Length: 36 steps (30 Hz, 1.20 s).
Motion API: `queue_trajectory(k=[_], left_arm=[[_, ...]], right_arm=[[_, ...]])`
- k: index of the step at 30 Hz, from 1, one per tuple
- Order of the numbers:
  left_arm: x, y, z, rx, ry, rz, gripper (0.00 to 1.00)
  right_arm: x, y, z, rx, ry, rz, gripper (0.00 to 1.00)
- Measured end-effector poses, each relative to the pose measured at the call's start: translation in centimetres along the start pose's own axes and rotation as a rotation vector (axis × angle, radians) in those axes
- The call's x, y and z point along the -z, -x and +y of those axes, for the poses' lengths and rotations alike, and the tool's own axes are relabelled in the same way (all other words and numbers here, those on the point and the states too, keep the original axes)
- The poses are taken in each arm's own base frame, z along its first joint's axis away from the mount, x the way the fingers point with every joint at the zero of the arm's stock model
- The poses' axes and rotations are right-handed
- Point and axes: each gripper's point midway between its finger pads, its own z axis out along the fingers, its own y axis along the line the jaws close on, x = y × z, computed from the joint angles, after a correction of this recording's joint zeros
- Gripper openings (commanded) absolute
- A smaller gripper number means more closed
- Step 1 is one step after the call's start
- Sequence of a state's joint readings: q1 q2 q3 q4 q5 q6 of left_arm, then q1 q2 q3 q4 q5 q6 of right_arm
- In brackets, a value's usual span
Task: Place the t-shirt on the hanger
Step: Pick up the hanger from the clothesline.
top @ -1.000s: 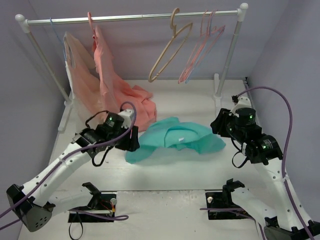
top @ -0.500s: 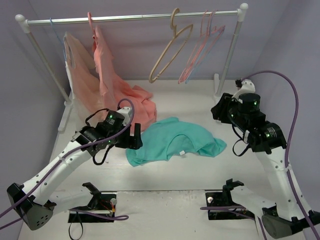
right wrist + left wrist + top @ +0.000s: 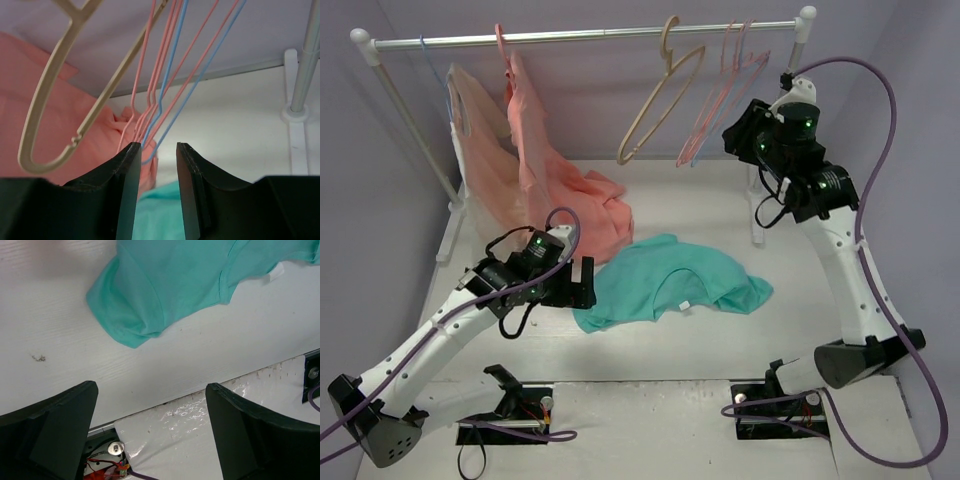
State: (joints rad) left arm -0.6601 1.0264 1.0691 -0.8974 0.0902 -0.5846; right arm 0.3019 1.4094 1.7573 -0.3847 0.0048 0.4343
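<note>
The teal t-shirt (image 3: 660, 285) lies crumpled on the white table, mid-front; its sleeve end shows in the left wrist view (image 3: 170, 285). My left gripper (image 3: 584, 284) sits at the shirt's left edge, wide open and empty (image 3: 150, 410). The light-blue wire hanger (image 3: 696, 153) hangs on the rail among the pink hangers. My right gripper (image 3: 732, 135) is raised beside it, open. In the right wrist view the hanger's (image 3: 171, 70) lower corner sits just beyond the gripper's (image 3: 156, 152) fingertips, near the left one; whether it touches I cannot tell. The shirt (image 3: 155, 220) shows far below.
A white clothes rail (image 3: 590, 37) spans the back. On it hang a thick beige hanger (image 3: 655, 110), thin pink hangers (image 3: 725, 90), a salmon-pink garment (image 3: 545, 170) and a pale peach garment (image 3: 480, 150). The rail's right post (image 3: 775, 110) stands beside my right arm.
My right arm has risen up to the hangers on the rail. The t-shirt has settled flatter on the table. My left gripper has drawn back slightly left, open.
</note>
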Motion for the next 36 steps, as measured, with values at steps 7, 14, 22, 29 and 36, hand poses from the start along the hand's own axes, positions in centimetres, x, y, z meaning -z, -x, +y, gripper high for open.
queue_trajectory(k=[7,14,22,29,36], left_arm=[[1.5,-0.6,0.7,0.012,0.004,-0.029,0.93],[1.9,-0.8,0.9,0.022,0.011,-0.037,0.93],[2.2,-1.2,1.3,0.027,0.022,-0.040,0.93],[2.8,-1.5,1.6,0.031,0.023,-0.047,0.93],[2.6,-2.0,1.9,0.033,0.032,-0.033,0.93]], right_arm=[[-5.6,0.0,-0.1,-0.050,-0.041,-0.014,0.35],[-8.5,-1.1,-0.6,-0.080,-0.067,-0.007,0.33],[-9.1,0.2,-0.1,-0.096,-0.056,-0.053,0.25],[-9.2,0.8,-0.1,-0.098,-0.060,-0.076,0.21],[-9.5,0.9,-0.1,-0.098,-0.062,-0.088,0.21]])
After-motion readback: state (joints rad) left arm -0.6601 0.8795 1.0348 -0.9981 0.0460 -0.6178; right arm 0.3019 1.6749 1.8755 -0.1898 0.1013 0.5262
